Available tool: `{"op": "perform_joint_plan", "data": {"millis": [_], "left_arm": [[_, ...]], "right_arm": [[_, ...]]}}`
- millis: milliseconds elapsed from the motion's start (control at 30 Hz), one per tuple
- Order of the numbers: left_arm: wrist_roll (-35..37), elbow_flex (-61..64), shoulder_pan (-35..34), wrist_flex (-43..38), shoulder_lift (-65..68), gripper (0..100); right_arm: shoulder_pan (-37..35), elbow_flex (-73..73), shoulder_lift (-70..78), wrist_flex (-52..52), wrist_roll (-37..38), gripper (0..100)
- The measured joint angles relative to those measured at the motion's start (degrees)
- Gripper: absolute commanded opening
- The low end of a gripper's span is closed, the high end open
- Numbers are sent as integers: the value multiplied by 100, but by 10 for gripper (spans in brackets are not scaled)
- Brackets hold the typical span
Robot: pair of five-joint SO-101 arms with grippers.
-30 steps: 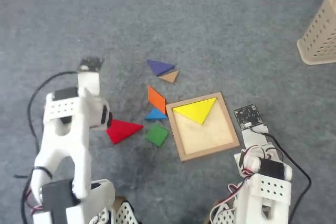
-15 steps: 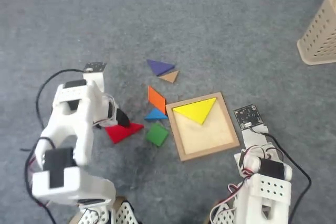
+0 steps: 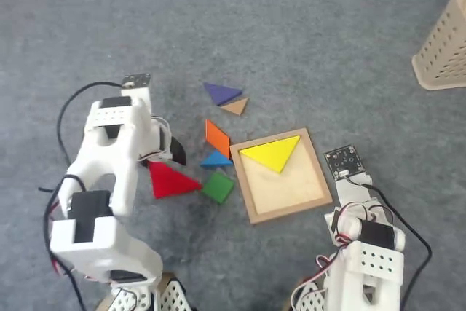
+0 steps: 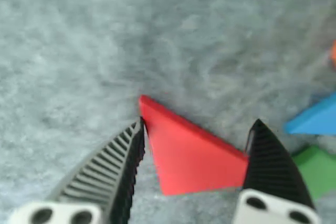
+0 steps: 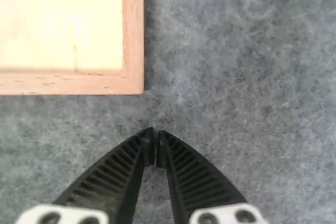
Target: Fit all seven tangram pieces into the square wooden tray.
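Since a second ago we see the left arm swung in toward the square wooden tray (image 3: 241,183). The left gripper (image 4: 198,127) now sits over the red triangle (image 4: 191,158), which lies on the grey felt to the left of the tray. Its jaws stand wide apart, one at each end of that flat, glossy piece; whether they press it we cannot quite tell. A yellow triangle (image 3: 273,152) lies inside the tray along its far edge. The green square (image 3: 218,186), blue triangle (image 3: 216,159) and orange parallelogram (image 3: 216,137) lie just beside the tray's left side. The purple triangle (image 3: 220,92) and tan triangle (image 3: 235,105) lie beyond the tray's far left corner. The right gripper (image 5: 155,148), near a tray corner, is closed on nothing.
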Motion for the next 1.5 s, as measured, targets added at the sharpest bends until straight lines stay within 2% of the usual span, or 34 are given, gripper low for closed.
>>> {"op": "perform_joint_plan", "data": {"millis": [167,433,700,933,1033,1100,1200,1333,1500], "left_arm": [[18,0,334,105,0,254],[35,26,369,325,0,231],[-53,176,615,-334,0,228],[-1169,167,879,-879,0,227],[-1864,9,923,-897,0,183],[-2057,-141,862,-809,-26,145],[-1916,-202,756,-343,-396,160],[-932,-62,774,536,-1152,254],[-703,738,659,571,-1582,310]], "right_arm": [[0,0,0,0,0,13],[0,0,0,0,0,13],[0,0,0,0,0,13],[0,0,0,0,0,13],[0,0,0,0,0,13],[0,0,0,0,0,15],[0,0,0,0,0,15],[0,0,0,0,0,16],[0,0,0,0,0,16]]}}
